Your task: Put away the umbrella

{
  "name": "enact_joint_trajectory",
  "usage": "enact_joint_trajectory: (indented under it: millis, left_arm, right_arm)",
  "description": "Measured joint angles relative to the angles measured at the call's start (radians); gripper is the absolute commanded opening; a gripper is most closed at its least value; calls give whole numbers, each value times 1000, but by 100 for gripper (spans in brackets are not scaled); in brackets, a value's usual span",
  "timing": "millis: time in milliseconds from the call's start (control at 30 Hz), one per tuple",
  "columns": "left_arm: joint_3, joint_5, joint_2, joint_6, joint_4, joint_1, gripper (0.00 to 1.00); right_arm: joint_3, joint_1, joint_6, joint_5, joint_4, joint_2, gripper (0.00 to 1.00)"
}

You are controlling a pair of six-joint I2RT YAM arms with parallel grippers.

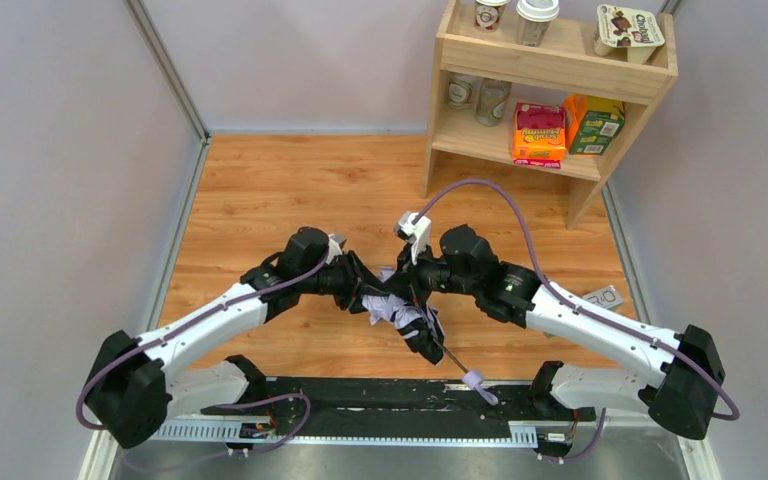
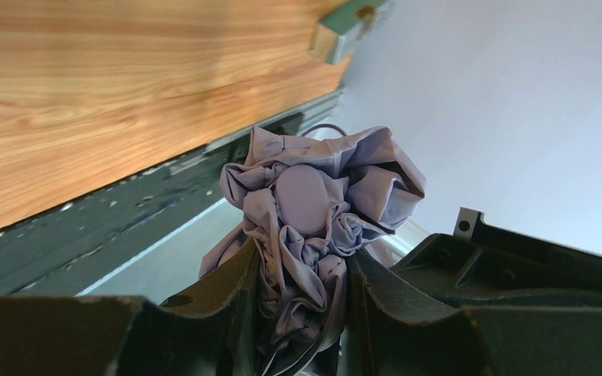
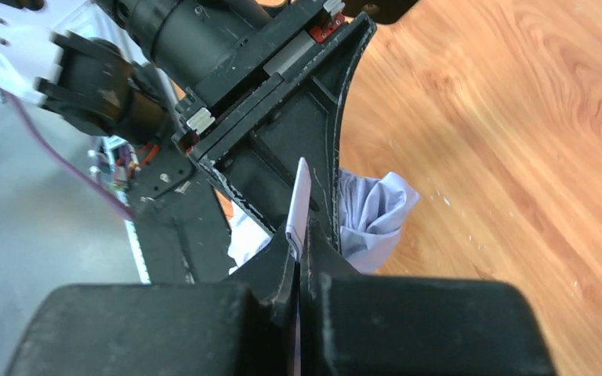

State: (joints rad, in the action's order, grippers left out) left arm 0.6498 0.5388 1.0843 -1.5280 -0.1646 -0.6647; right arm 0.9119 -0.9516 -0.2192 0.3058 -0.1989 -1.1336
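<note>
The umbrella [image 1: 392, 310] is a crumpled pale lavender bundle held between both arms above the wooden table. Its slim black shaft [image 1: 452, 358] slants down-right to a small lavender end near the arm bases. My left gripper [image 1: 368, 297] is shut on the bunched fabric; in the left wrist view the umbrella [image 2: 321, 188] bulges out above the gripper [image 2: 306, 274]. My right gripper [image 3: 301, 244] is shut on a thin pale strap tab [image 3: 302, 196], with umbrella fabric [image 3: 372, 211] just beyond. The right gripper [image 1: 407, 295] meets the bundle from the right.
A wooden shelf [image 1: 560, 60] stands at the back right with cups, jars and colourful boxes [image 1: 540, 135]. Grey walls close in the left, back and right sides. A black rail [image 1: 380, 400] runs along the near edge between the arm bases.
</note>
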Motion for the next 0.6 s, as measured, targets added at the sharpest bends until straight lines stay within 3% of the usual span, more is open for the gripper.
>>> enact_joint_trajectory:
  millis: [300,600]
  left_arm:
    - [-30,-5,251,31,-2,21,0]
    - [-39,-76,381,55,82,30,0]
  right_arm:
    - [-210,-50,-13,-111,95,-23,0]
    - [-219,-62,-75,-182,115,-50,0]
